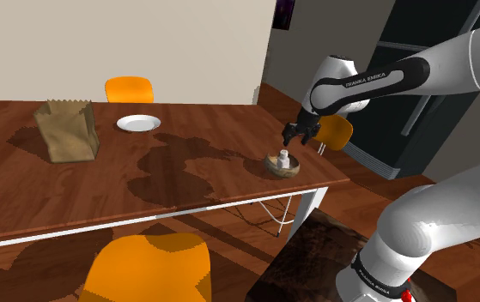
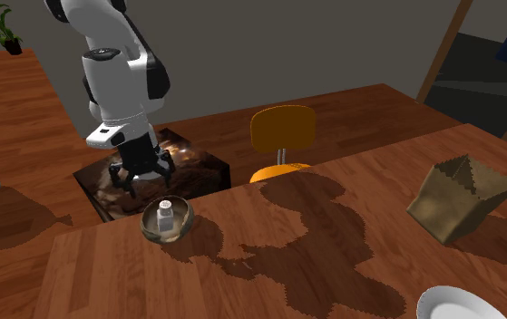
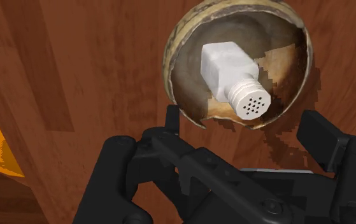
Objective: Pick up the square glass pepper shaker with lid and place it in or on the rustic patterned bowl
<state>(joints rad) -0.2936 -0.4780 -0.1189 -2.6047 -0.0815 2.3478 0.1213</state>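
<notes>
The black gripper (image 1: pixel 295 134) hung wide open and empty just above the bowl (image 3: pixel 170 57), near the table's (image 1: pixel 186 172) corner. The white shaker (image 3: pixel 230 73) stood upright inside the bowl. Lifting away carelessly could have clipped the rim, toppling the shaker or nudging the bowl off the edge.

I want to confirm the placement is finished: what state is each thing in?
pepper shaker: upright inside the bowl, lid on, not held.
bowl: upright on the table, holding the shaker.
gripper: open, above the bowl, holding nothing.
paper bag: standing, top open.
plate: flat on the table.
</notes>
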